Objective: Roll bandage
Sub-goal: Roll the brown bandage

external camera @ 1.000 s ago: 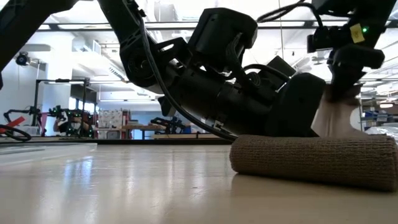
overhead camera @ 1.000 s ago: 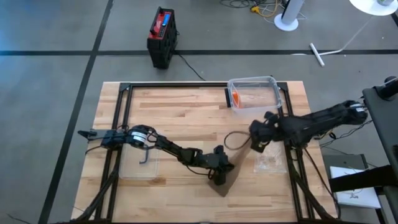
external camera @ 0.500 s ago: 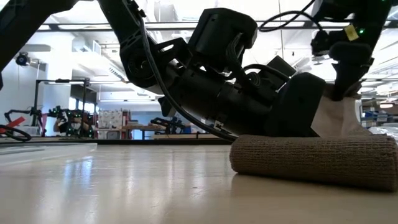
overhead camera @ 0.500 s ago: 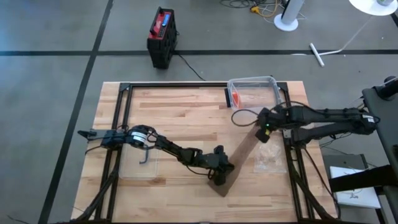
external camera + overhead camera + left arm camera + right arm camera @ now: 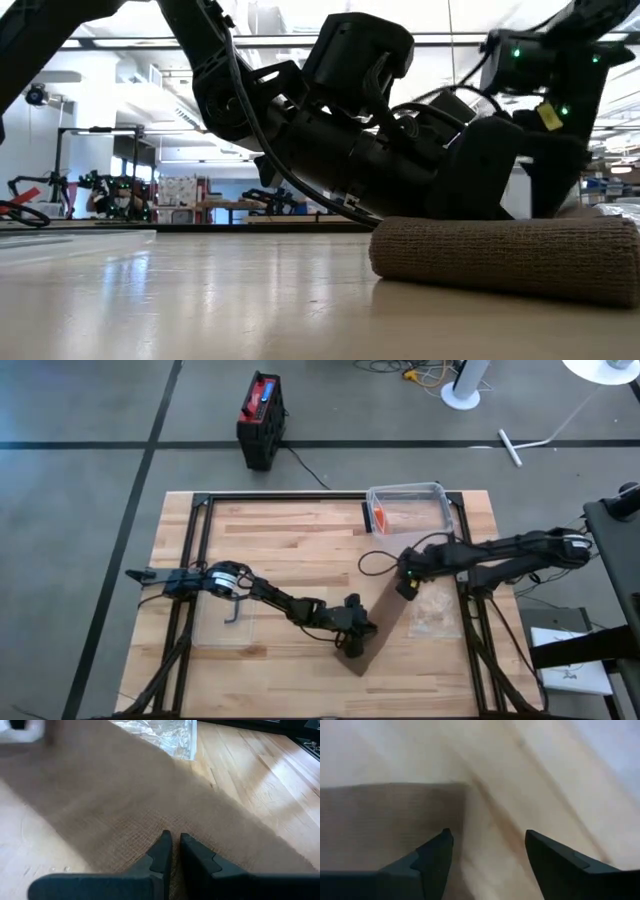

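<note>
Bandage: the brown woven elastic bandage [image 5: 385, 622] lay as a diagonal strip on the wooden table [image 5: 300, 540], rolled end near the front edge.
Left gripper [image 5: 172, 851]: fingers closed, pressed at the roll.
Right gripper [image 5: 487, 851]: fingers spread wide over the strip's free end, holding nothing.
Advice: the free end needed regripping squarely and keeping taut, so the roll wound straight.

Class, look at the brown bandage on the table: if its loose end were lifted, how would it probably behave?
The bandage is thin woven cloth lying flat, so it would probably sag limply. It looks light. Its rolled end is round and may roll if nudged.
</note>
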Motion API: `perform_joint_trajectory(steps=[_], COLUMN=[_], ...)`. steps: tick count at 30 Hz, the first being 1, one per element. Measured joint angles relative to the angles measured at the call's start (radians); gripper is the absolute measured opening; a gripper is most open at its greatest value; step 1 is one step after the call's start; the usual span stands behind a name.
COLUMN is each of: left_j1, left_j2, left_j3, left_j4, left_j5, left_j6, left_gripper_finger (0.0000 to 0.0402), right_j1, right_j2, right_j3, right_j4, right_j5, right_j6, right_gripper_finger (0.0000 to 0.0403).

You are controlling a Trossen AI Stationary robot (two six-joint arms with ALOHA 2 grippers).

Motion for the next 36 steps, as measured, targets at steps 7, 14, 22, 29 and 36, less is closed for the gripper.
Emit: perform_joint_trajectory(steps=[7,14,22,29,36], left_j1=[0.000,0.000,0.000,0.000,0.000], left_j2=[0.000,0.000,0.000,0.000,0.000], left_j3=[0.000,0.000,0.000,0.000,0.000], left_j4=[0.001,0.001,0.002,0.002,0.002], left_j5=[0.000,0.000,0.000,0.000,0.000], left_j6=[0.001,0.002,0.003,0.002,0.002], left_gripper_finger=[0.0032,0.0032,0.0032,0.0032,0.0032], right_j1=[0.019,0.092,0.176,0.177,0.176], right_j2=[0.032,-0.006,0.075,0.167,0.221], right_j3=[0.055,0.092,0.082,0.082,0.090], right_j4=[0.029,0.016,-0.055,-0.047,-0.050], right_j5=[-0.165,-0.138,-0.085,0.018,0.011], right_j6=[-0.048,-0.113,-0.044,-0.031,-0.041], right_gripper_finger=[0.0257,0.0233,0.0139,0.0082,0.0016])
